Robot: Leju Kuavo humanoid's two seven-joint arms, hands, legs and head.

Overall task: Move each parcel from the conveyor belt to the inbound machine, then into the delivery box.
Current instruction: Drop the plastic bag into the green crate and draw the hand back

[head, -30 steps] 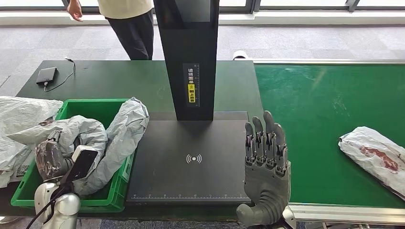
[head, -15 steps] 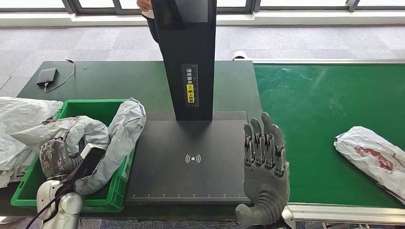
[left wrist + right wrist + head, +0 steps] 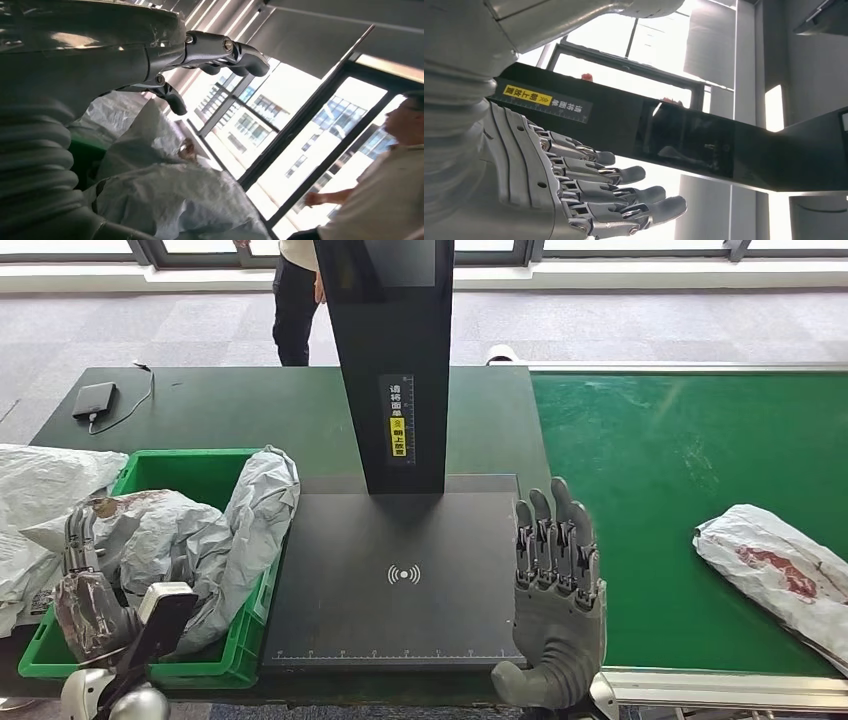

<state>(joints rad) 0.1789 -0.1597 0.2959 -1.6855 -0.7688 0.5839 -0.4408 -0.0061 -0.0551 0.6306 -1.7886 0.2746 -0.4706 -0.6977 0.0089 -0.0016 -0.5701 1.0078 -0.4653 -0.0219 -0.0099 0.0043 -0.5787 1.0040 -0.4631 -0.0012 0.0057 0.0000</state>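
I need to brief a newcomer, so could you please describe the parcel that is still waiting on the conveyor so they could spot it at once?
Start at the green conveyor belt to the right of the black inbound machine. Near its right edge lies one crumpled white parcel with a reddish smear. It lies alone on the belt, whereas the grey parcels are heaped in the green delivery box on the left.

A crumpled white parcel point(image 3: 780, 575) with a reddish patch is lying flat on the green conveyor belt point(image 3: 660, 460), right of the inbound machine point(image 3: 400, 570). Grey parcels point(image 3: 200, 540) are slumping in the green delivery box point(image 3: 190, 465) left of it.
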